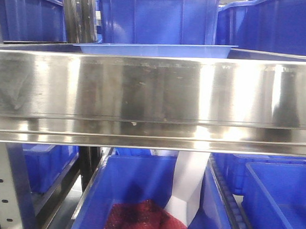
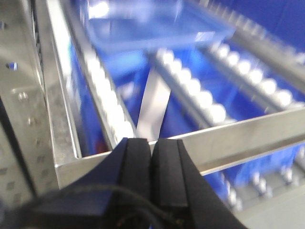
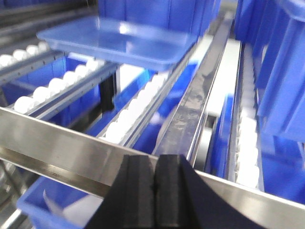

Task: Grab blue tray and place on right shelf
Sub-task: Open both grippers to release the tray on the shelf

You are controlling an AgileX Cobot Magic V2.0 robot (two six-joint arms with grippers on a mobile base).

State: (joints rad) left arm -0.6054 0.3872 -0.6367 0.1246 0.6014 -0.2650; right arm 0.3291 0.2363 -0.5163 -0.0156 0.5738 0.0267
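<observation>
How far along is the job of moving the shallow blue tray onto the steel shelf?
Done: the shallow light-blue plastic tray rests on the white rollers of the shiny stainless-steel shelf. In hand: nothing; the left gripper and right gripper are shut, empty. Left: apparently nothing.

- The left gripper [image 2: 152, 148] fills the lower edge of its wrist view, its two black fingers pressed flat together with nothing between them.
- The right gripper [image 3: 156, 164] sits likewise low in its view, black fingers closed against each other, empty.
</observation>
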